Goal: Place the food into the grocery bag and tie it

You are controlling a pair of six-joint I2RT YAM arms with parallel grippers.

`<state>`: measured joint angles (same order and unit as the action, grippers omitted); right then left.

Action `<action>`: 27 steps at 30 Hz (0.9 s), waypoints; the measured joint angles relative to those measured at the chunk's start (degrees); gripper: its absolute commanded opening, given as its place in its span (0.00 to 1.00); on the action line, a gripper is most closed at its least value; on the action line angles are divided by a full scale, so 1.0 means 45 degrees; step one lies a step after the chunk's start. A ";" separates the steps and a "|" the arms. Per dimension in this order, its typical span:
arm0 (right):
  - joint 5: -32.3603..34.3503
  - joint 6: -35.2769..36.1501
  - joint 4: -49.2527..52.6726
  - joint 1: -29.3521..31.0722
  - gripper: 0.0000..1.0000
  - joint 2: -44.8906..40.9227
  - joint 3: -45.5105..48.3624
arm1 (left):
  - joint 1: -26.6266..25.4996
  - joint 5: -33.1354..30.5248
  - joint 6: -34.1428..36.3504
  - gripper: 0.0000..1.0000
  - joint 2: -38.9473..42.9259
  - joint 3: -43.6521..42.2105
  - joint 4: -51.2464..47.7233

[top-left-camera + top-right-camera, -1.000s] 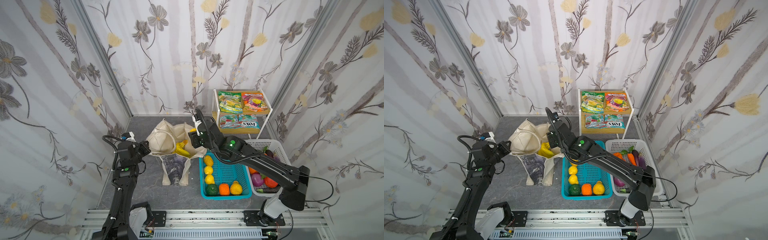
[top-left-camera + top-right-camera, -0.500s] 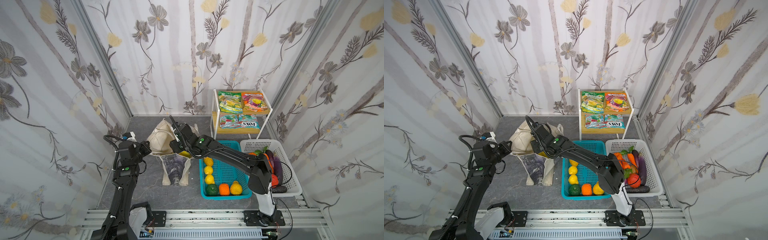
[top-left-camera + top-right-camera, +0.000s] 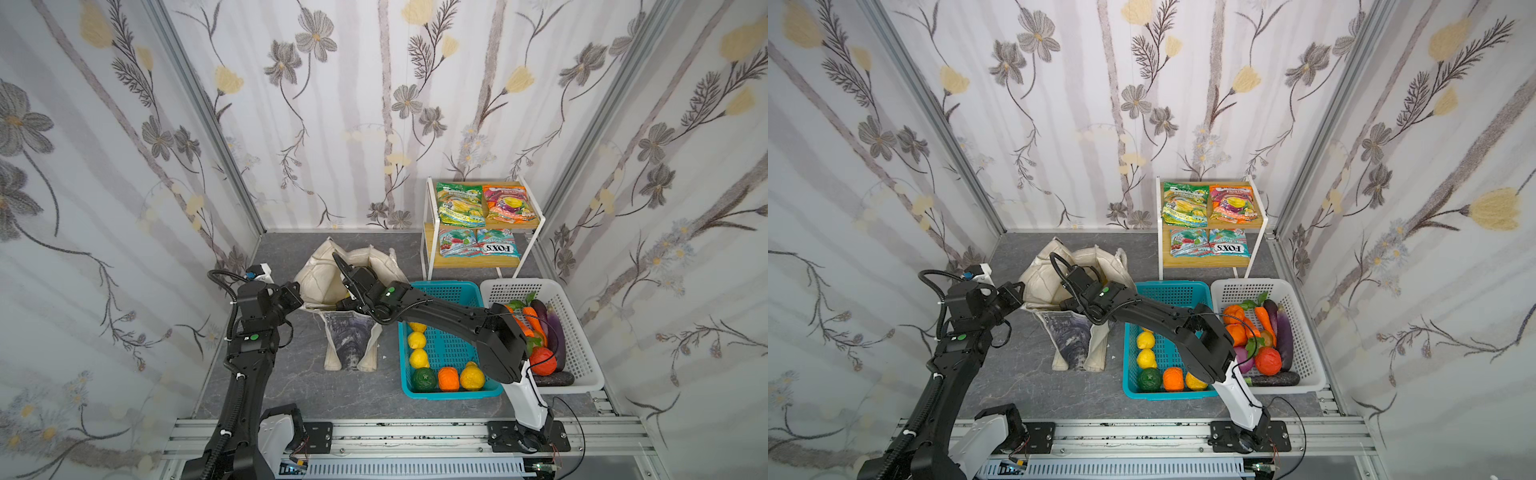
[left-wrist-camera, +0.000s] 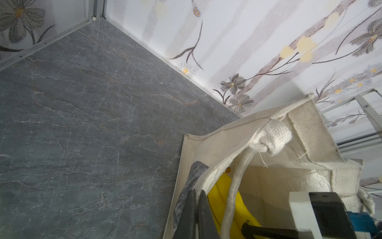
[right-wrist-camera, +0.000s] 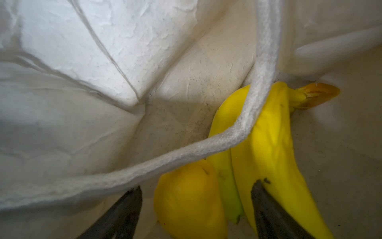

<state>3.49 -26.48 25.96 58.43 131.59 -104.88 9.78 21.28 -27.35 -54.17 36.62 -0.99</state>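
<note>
The cream grocery bag stands open on the grey floor, its dark print facing the front. My left gripper is shut on the bag's near rim. My right gripper reaches down inside the bag, open. A yellow fruit lies loose between its fingers, beside a yellow banana bunch. A cream strap handle crosses over the bananas.
A teal basket right of the bag holds lemons, an orange and a green fruit. A white basket holds carrots, aubergines and a tomato. Candy packets lie on a two-tier shelf at the back.
My right gripper swung left from above the bag's right edge down into its mouth and opened, letting go of the yellow fruit. The left gripper kept its hold on the rim.
</note>
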 measured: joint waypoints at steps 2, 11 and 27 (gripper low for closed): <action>0.0005 0.0000 -0.0005 -0.0015 1.00 -0.0155 0.0131 | 0.0000 0.0000 -0.0015 0.00 0.0000 0.0000 0.0000; 0.1418 -0.0107 -0.0442 0.0010 1.00 -0.3449 0.2181 | 0.0005 -0.0010 -0.0015 0.00 0.0024 0.0000 -0.0005; 0.4022 -0.0617 -0.2982 -0.0063 1.00 -1.3012 1.0074 | 0.0015 -0.0053 0.0049 0.00 0.0680 -0.0107 -0.0024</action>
<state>21.58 -29.26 12.53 58.15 73.03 -59.55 9.85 21.04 -27.14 -51.11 36.14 -1.10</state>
